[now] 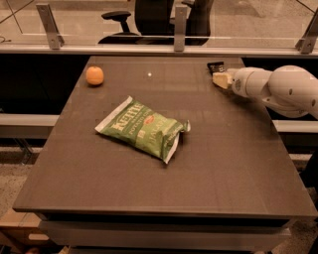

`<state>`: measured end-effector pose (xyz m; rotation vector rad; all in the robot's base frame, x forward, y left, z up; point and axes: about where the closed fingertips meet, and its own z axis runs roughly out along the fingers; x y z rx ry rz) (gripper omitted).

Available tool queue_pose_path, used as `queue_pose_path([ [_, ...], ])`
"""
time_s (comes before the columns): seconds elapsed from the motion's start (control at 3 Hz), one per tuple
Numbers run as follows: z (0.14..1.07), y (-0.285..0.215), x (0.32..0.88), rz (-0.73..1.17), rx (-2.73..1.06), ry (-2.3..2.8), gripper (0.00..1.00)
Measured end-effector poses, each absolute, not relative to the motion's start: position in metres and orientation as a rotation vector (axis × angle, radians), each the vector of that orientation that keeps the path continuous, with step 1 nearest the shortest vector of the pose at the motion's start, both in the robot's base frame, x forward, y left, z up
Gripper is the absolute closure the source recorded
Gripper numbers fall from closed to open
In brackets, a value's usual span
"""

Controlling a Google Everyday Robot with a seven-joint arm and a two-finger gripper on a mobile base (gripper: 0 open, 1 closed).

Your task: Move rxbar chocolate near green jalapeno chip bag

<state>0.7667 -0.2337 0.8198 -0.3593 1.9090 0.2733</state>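
I'm at the reach-and-grasp step. The rxbar chocolate [215,66] lies flat well beyond the green jalapeno chip bag [142,128] and to its right, far apart from it. My gripper [221,80] hangs out there too, a shade nearer the bag; I cannot tell whether the jaws are open or closed. Next, I judge, I must close on the bar and carry it bagward. The dark surface [223,163] holds an orange fruit [94,75] beyond the bag's left; farther beyond stands an office chair [149,15].
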Motion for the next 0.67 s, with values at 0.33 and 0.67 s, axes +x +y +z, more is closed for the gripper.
queue_pose_path([
  [0.33, 0.8190, -0.2315, 0.7672, 0.276, -0.362, 1.910, 1.00],
  [0.67, 0.8190, -0.2314, 0.7673, 0.276, -0.362, 1.910, 1.00],
])
